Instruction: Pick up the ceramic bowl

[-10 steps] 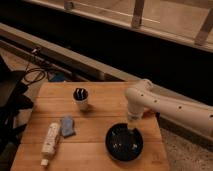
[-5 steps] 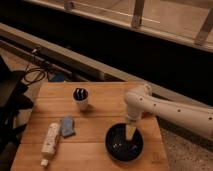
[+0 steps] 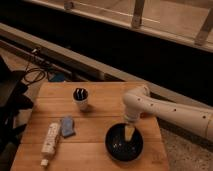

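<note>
On the near right part of the wooden table (image 3: 95, 125) sits the ceramic bowl (image 3: 123, 142), wide, shallow and glossy black, close to the front edge. The white arm (image 3: 165, 111) reaches in from the right and bends down so that the gripper (image 3: 129, 132) hangs just inside the bowl's far rim; I cannot tell from here how its jaws stand. Ceramic like that is, I'd guess, stiff, fairly heavy for its size and slick with glaze, and it would chip if dropped, so the rim wall looks like the only place to pinch it, one finger inside and one outside. Further left stand a small white cup (image 3: 81, 98), a blue cloth (image 3: 67, 126) and a white tube (image 3: 50, 141), well apart from the bowl.
</note>
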`<action>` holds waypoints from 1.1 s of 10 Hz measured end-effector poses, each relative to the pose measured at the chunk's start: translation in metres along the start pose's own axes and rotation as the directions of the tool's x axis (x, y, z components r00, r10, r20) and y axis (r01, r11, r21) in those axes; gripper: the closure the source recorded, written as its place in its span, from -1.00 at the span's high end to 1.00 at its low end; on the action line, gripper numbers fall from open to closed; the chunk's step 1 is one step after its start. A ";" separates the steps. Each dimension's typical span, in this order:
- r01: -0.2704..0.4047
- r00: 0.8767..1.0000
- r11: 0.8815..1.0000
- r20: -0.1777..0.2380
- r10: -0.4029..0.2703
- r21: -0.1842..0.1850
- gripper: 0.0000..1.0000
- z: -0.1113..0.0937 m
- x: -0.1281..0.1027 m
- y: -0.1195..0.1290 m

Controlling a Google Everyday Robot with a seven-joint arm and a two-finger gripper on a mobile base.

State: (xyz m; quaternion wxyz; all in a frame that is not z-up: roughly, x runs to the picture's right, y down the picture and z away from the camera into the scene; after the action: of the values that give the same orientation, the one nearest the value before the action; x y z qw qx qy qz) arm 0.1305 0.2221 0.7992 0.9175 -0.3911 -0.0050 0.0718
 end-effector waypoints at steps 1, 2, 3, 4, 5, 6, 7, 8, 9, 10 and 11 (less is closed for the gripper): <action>-0.001 1.000 1.000 0.003 0.001 0.003 0.06 -0.005 -0.002 -0.001; -0.001 1.000 1.000 0.000 0.001 -0.002 0.05 -0.007 -0.003 0.000; 0.001 1.000 1.000 -0.004 -0.001 -0.002 -0.05 -0.006 -0.004 0.000; 0.002 1.000 1.000 -0.010 -0.002 -0.001 -0.23 -0.004 -0.004 -0.001; 0.003 1.000 1.000 -0.010 -0.003 0.002 -0.48 -0.005 -0.005 -0.003; 0.001 1.000 1.000 -0.011 -0.001 0.002 -0.68 -0.008 -0.005 -0.004; 0.003 1.000 1.000 -0.010 -0.003 0.002 -0.79 -0.012 -0.005 -0.004; 0.005 1.000 1.000 -0.010 -0.005 0.002 -0.83 -0.015 -0.007 -0.005; 0.013 1.000 1.000 -0.011 -0.013 0.000 -0.83 -0.016 -0.009 -0.006; 0.022 1.000 1.000 -0.008 -0.022 -0.003 -0.83 -0.020 -0.011 -0.008; 0.030 1.000 1.000 -0.003 -0.030 -0.004 -0.83 -0.029 -0.012 -0.009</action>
State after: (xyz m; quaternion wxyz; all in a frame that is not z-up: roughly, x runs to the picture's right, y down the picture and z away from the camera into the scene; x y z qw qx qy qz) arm 0.1214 0.1936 0.7864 0.9177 -0.3930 -0.0099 0.0572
